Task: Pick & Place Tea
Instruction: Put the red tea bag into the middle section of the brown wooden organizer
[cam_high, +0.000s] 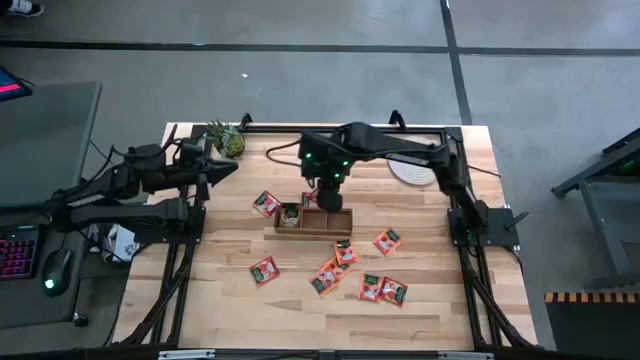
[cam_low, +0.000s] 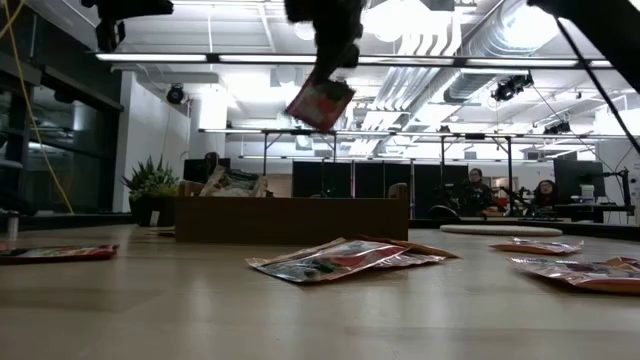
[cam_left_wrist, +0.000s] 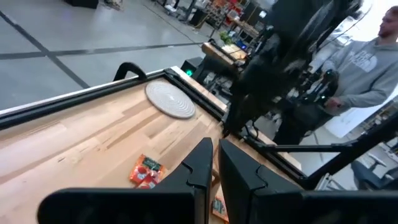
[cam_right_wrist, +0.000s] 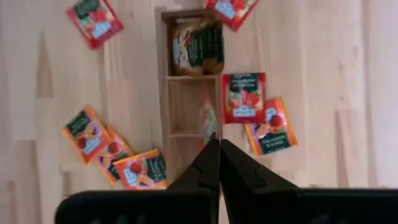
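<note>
Here your right gripper (cam_low: 335, 75) hangs above the wooden box (cam_high: 314, 221), its fingers pressed together on one edge of a tea sachet (cam_low: 320, 102), which dangles tilted below them, over the box's middle compartment as the right wrist view shows it edge-on. That droop suggests how it handles: light, thin and floppy, so you should expect it to flutter or land askew when released. One end compartment already holds sachets. The other sachets (cam_high: 342, 270) lie flat and scattered on the worktop (cam_high: 230, 310), some overlapping; lying so flat, they likely give you little to grab except a raised edge or corner, and the glossy wrappers may slip. Your left gripper (cam_left_wrist: 214, 168) waits at the worktop's left edge, fingers nearly together, holding nothing.
</note>
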